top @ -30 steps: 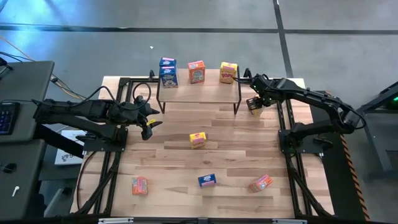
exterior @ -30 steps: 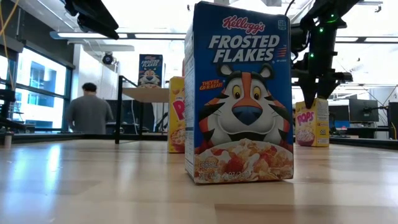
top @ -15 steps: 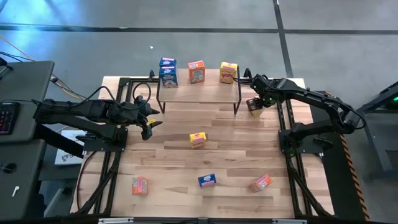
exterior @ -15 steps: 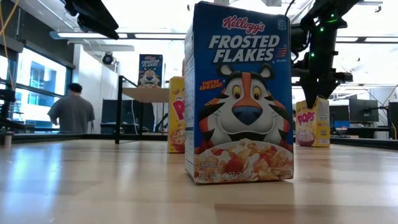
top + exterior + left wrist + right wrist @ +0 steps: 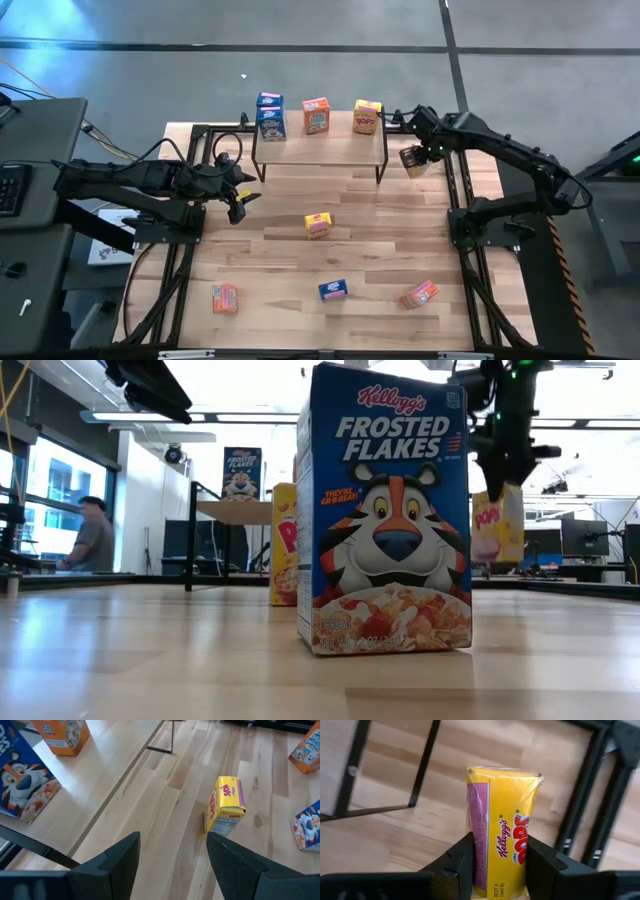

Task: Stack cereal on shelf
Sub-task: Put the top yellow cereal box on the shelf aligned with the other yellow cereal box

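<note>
- The right end effector (image 5: 414, 158) has its fingers clamped on a yellow cereal box (image 5: 502, 830), holding it clear of the table (image 5: 380, 240) just past the right end of the shelf (image 5: 330, 148).
- In the right wrist view the box's long axis runs straight out between the fingers; in the low view the box (image 5: 497, 523) hangs upright, printed front towards the near side, its base off the wood.
- The shelf top lies to the left of the held box, so I judge the coming move to be up and across to the left.
- Four boxes already stand on the shelf: two blue (image 5: 270, 118), an orange-red one (image 5: 316, 115) and a yellow one (image 5: 367, 116) nearest the right arm.
- The left end effector (image 5: 243, 197) waits half open and empty at the table's left side; another yellow box (image 5: 226, 806) stands upright ahead of it.
</note>
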